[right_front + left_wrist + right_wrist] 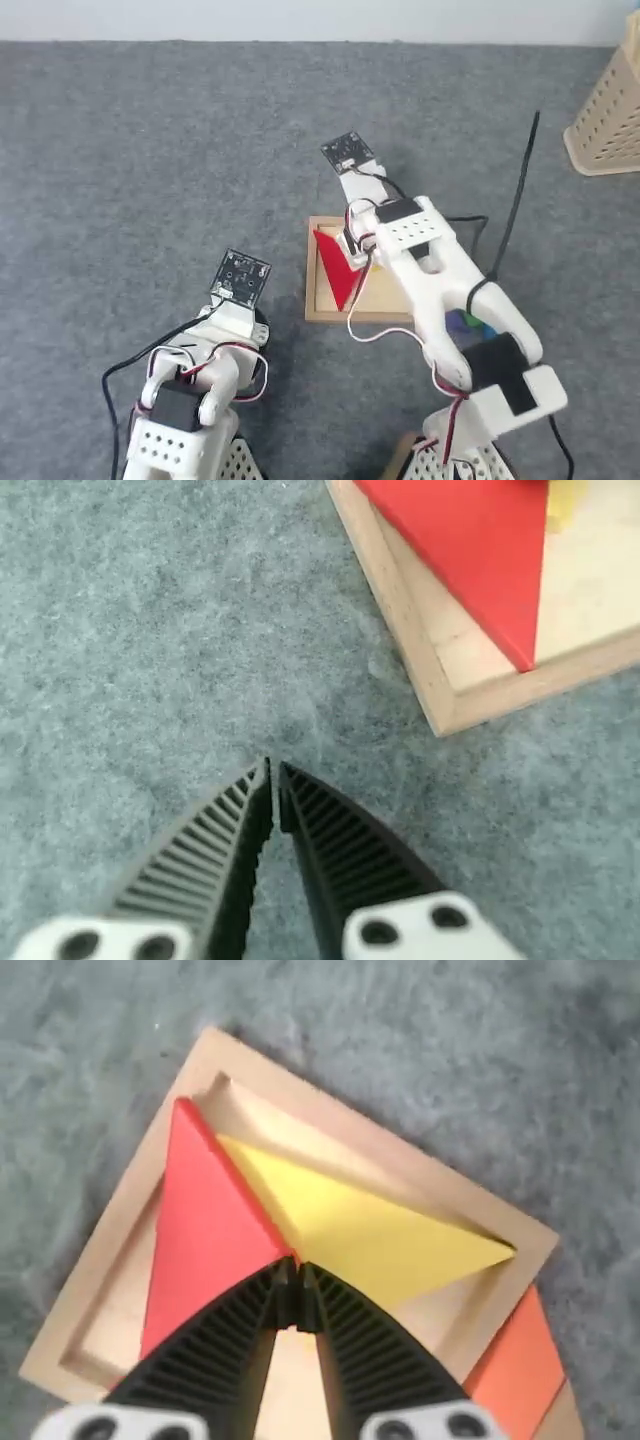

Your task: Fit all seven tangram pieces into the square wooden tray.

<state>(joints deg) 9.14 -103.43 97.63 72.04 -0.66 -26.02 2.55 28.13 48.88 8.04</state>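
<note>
Two pieces, red triangle (200, 1230) and yellow triangle (370, 1235), meet in the wooden tray (108, 1250) directly under the shut, empty jaws of the right arm (440, 290); jaws of the left arm (195, 395), also closed, hover lower left.

No readable text, labels or numbers appear anywhere.

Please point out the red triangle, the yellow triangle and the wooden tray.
red triangle (205, 1220), right wrist view, middle of its face
yellow triangle (370, 1230), right wrist view, middle of its face
wooden tray (400, 1160), right wrist view, its rim
</note>
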